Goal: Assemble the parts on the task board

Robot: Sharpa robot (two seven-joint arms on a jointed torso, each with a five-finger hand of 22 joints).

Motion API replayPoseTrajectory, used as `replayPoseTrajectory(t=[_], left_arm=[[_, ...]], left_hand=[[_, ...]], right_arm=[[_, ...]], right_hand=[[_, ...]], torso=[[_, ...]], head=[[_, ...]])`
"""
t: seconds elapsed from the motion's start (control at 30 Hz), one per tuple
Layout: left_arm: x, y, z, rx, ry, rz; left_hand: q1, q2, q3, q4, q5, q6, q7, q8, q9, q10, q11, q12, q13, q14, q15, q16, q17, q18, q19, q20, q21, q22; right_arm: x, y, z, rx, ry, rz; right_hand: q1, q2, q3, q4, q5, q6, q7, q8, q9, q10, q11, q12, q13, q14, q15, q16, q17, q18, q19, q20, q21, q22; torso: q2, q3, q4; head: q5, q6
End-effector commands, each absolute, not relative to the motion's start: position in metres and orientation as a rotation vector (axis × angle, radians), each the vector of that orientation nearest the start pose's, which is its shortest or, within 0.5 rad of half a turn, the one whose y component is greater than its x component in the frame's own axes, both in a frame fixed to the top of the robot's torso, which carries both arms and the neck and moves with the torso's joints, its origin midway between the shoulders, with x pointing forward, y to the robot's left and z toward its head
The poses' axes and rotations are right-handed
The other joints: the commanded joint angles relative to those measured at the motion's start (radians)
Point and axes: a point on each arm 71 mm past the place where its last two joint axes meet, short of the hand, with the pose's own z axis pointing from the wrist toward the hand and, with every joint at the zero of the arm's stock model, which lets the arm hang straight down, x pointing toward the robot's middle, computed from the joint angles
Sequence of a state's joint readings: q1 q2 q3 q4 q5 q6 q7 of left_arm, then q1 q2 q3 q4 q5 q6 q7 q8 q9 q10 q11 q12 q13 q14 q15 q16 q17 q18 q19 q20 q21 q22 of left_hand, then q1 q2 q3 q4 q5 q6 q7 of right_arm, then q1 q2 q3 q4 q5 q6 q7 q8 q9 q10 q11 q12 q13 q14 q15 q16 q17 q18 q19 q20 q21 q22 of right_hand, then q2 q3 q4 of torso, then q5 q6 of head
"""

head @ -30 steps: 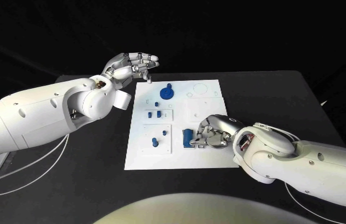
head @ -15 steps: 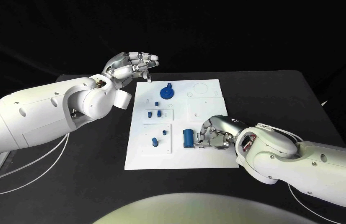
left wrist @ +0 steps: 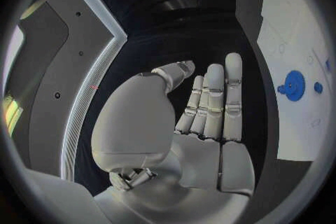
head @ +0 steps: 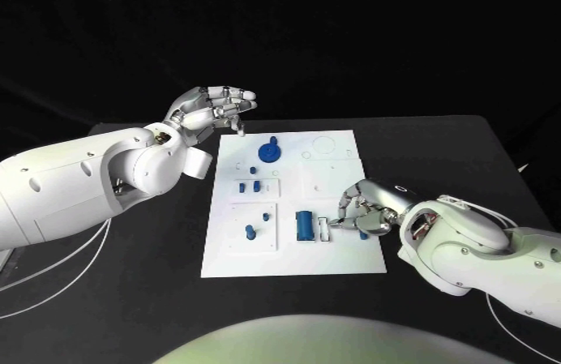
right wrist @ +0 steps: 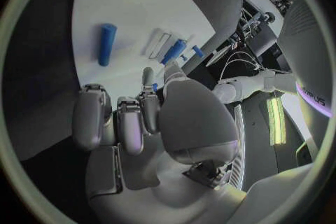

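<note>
While the big white task board (head: 339, 254) lies flat in the middle of the black table (head: 456, 153), the left hand (head: 216, 109) is held up off its far left corner, fingers straight and close together, holding nothing. The right hand (head: 365, 210) is held up over the board's near right part, fingers curled; whether it holds something, I cannot tell. A blue cylinder part (head: 305, 225) lies just beside it.
</note>
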State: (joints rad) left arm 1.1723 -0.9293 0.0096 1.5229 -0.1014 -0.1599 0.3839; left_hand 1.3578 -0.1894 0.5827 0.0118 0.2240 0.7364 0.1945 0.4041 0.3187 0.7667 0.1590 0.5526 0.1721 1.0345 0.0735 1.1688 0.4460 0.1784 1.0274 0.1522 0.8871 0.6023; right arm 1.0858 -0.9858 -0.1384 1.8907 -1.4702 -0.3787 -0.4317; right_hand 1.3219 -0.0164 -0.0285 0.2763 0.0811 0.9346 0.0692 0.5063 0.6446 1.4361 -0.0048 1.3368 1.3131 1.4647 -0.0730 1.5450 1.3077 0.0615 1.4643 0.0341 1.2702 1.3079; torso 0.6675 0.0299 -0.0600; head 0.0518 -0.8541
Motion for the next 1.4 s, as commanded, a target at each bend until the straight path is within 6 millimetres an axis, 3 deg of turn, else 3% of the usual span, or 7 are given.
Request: replayPoseTrajectory(t=[0.03,0.27,0.47,0.87,1.1,1.23,1.4], left_arm=[[0.486,0.242,-0.17,-0.992,1.462,-1.622],[0.486,0.243,-0.17,-0.991,1.461,-1.622],[0.486,0.242,-0.17,-0.991,1.461,-1.624],[0.485,0.243,-0.17,-0.991,1.461,-1.623],[0.485,0.244,-0.17,-0.992,1.46,-1.621],[0.485,0.244,-0.169,-0.991,1.461,-1.623],[0.485,0.244,-0.169,-0.991,1.461,-1.623]], left_hand=[[0.001,0.007,0.003,-0.003,0.005,-0.009,0.035,0.005,0.002,-0.008,0.002,0.005,-0.001,-0.008,0.0,0.003,-0.001,0.007,-0.002,0.005,0.006,0.002],[0.001,0.007,0.003,-0.003,0.005,-0.009,0.035,0.005,0.002,-0.008,0.002,0.005,-0.001,-0.008,0.0,0.003,-0.001,0.007,-0.002,0.005,0.006,0.002],[0.001,0.007,0.003,-0.003,0.005,-0.009,0.035,0.005,0.002,-0.008,0.002,0.005,-0.001,-0.008,0.0,0.003,-0.001,0.007,-0.002,0.005,0.006,0.002],[-0.001,0.007,0.003,-0.003,0.004,-0.009,0.036,0.006,0.002,-0.009,0.003,0.007,-0.001,-0.008,0.0,0.004,-0.002,0.007,-0.003,0.005,0.007,0.002],[-0.001,0.007,0.003,-0.003,0.004,-0.009,0.036,0.006,0.002,-0.009,0.003,0.007,-0.001,-0.008,0.0,0.004,-0.002,0.007,-0.003,0.005,0.007,0.002],[-0.001,0.007,0.003,-0.003,0.004,-0.009,0.036,0.006,0.002,-0.009,0.003,0.007,-0.001,-0.008,0.0,0.004,-0.002,0.007,-0.003,0.005,0.007,0.002],[-0.001,0.007,0.003,-0.003,0.004,-0.009,0.036,0.006,0.002,-0.009,0.003,0.007,-0.001,-0.008,0.0,0.004,-0.002,0.007,-0.003,0.005,0.007,0.002]], right_arm=[[0.379,-0.193,-0.228,0.038,1.83,0.611],[0.38,-0.227,-0.226,0.072,1.83,0.521],[0.377,-0.238,-0.232,0.075,1.853,0.474],[0.371,-0.233,-0.253,0.061,1.93,0.448],[0.37,-0.227,-0.262,0.05,1.954,0.448],[0.371,-0.224,-0.264,0.041,1.959,0.447],[0.372,-0.222,-0.268,0.024,1.966,0.438]], right_hand=[[0.015,0.004,0.004,0.003,0.004,-0.01,0.001,-0.01,-0.005,-0.009,0.0,-0.006,0.059,0.091,0.004,-0.001,0.187,-0.003,0.01,0.004,-0.003,0.159],[0.022,0.002,0.007,0.005,0.005,-0.017,0.008,-0.026,-0.016,-0.013,0.006,-0.012,0.054,0.091,0.009,-0.001,0.188,-0.004,0.01,0.008,-0.003,0.16],[0.022,0.002,0.007,0.006,0.004,-0.017,0.008,-0.027,-0.016,-0.014,0.006,-0.014,0.053,0.091,0.009,-0.001,0.188,-0.004,0.01,0.008,-0.004,0.16],[-0.004,-0.001,-0.003,0.014,0.001,-0.003,0.011,-0.036,-0.025,-0.016,0.01,-0.017,0.051,0.09,0.013,-0.002,0.185,-0.003,0.009,0.013,-0.008,0.159],[-0.006,-0.001,-0.004,0.014,0.001,-0.002,0.011,-0.037,-0.025,-0.015,0.01,-0.017,0.052,0.09,0.014,-0.002,0.185,-0.002,0.008,0.013,-0.01,0.159],[-0.002,0.002,0.0,0.011,0.003,0.0,0.01,-0.038,-0.026,-0.015,0.009,-0.016,0.052,0.09,0.014,-0.002,0.185,-0.002,0.008,0.013,-0.01,0.159],[0.019,0.009,0.012,0.004,0.004,0.004,0.008,-0.045,-0.031,-0.015,0.007,-0.017,0.052,0.09,0.012,-0.003,0.184,-0.002,0.009,0.013,-0.012,0.159]], torso=[[-0.001,-0.0011,-0.003],[-0.002,-0.0005,-0.0083],[-0.003,-0.0018,-0.0085],[-0.001,-0.0029,-0.0037],[-0.001,-0.0013,-0.0078],[0.0,-0.0023,-0.0059],[-0.001,-0.0006,-0.0052]], head=[[-0.013,0.006],[-0.029,0.01],[-0.036,0.012],[-0.032,0.007],[-0.027,0.004],[-0.028,0.002],[-0.025,-0.001]])
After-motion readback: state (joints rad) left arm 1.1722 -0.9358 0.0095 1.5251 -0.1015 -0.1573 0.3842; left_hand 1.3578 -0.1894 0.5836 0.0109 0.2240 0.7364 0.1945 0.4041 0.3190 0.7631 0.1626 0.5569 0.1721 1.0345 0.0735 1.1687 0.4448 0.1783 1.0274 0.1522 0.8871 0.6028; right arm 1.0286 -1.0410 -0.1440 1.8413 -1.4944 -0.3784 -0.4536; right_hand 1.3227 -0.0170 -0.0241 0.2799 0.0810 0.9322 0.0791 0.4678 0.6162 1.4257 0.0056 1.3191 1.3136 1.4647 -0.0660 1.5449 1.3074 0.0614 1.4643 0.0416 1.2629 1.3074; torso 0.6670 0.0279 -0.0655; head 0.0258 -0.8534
